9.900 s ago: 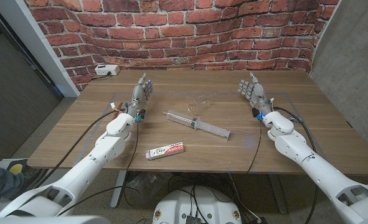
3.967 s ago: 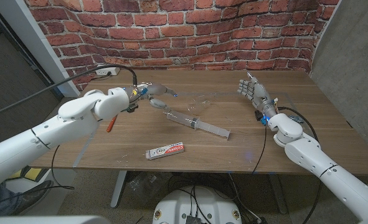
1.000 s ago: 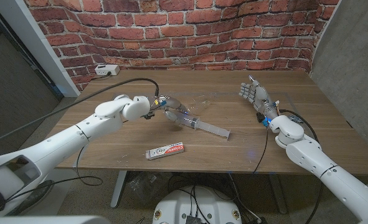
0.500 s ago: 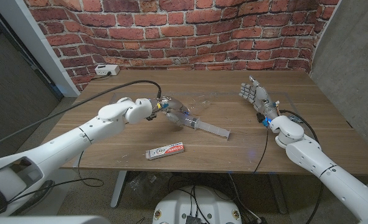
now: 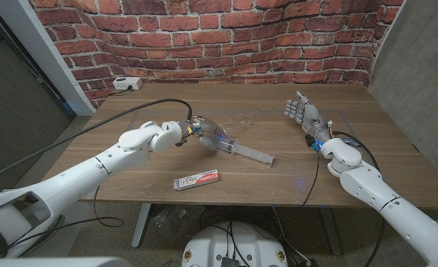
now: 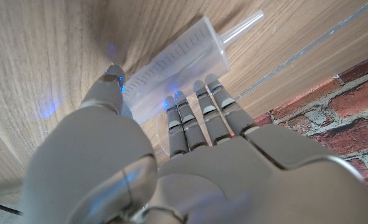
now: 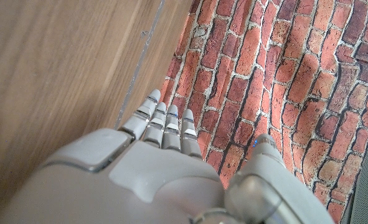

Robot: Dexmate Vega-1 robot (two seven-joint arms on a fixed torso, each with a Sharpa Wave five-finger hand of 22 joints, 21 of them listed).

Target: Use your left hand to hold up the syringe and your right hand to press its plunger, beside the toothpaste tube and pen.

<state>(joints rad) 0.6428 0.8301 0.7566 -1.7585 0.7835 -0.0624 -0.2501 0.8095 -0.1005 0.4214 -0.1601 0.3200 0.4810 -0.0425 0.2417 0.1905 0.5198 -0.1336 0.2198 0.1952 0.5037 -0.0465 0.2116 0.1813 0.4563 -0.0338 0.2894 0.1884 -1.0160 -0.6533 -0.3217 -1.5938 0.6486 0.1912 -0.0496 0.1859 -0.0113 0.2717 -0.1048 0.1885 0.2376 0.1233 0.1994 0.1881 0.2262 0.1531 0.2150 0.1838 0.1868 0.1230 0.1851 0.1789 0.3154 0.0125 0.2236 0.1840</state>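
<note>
Syringe of clear plastic (image 5: 237,149) lies on the brown wooden table (image 5: 278,178), the landmark's middle; the left hand (image 5: 204,131) wraps its fingers (image 6: 202,112) and thumb about the barrel's end. White toothpaste tube (image 5: 196,180) sits nearer the table's front edge; the right hand (image 5: 302,113) stands apart by the right side, fingers spread, holding nothing.

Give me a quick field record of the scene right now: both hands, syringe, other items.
left hand: fingers around the syringe barrel, thumb on one side
right hand: open, upright, holding nothing
syringe: lying on the table, not lifted yet
plunger: untouched
toothpaste tube: near front edge, apart from syringe
pen: cannot tell
</note>
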